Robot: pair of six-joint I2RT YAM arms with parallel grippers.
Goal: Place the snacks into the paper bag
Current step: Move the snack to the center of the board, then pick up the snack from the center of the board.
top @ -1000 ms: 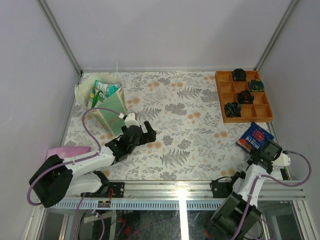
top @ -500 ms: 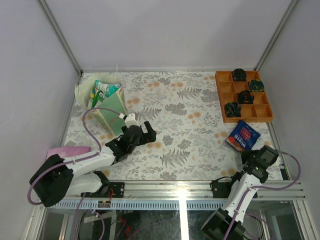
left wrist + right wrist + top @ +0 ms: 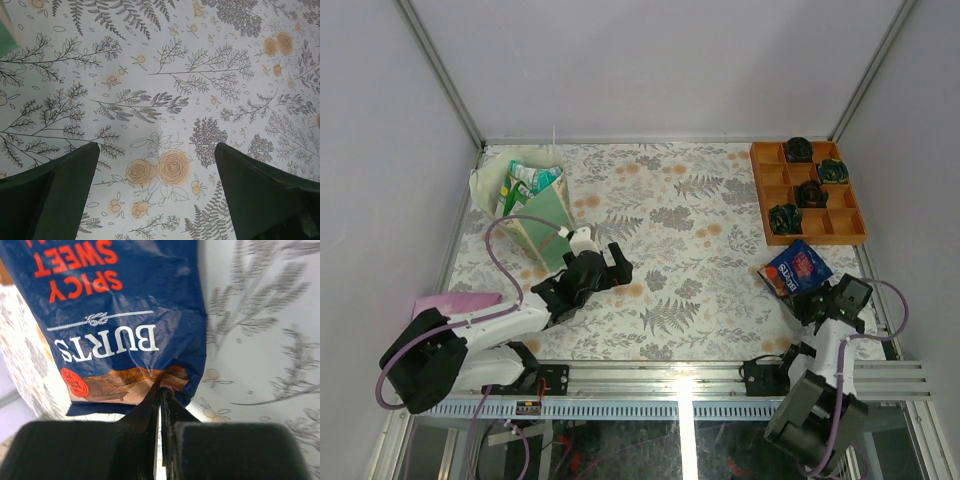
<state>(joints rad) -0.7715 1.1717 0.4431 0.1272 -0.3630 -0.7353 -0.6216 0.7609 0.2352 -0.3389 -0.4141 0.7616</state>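
My right gripper (image 3: 820, 296) is shut on the lower edge of the blue BURTS crisp bag (image 3: 797, 268), which lies on the table just in front of the orange tray; the wrist view shows the bag (image 3: 120, 315) pinched between my closed fingers (image 3: 161, 390). The paper bag (image 3: 525, 200), cream with mint-green sides, stands at the far left with several snack packets (image 3: 528, 178) showing inside. My left gripper (image 3: 616, 262) is open and empty, just right of the paper bag; its wrist view shows only the floral cloth between the fingers (image 3: 65, 190).
An orange compartment tray (image 3: 807, 225) with dark round objects sits at the far right. A flat pink item (image 3: 455, 302) lies at the left front. Grey walls enclose the floral cloth (image 3: 690, 230).
My right gripper has dragged the BURTS bag leftward and away from the near right edge, toward the front of the orange tray. The left arm has not moved.
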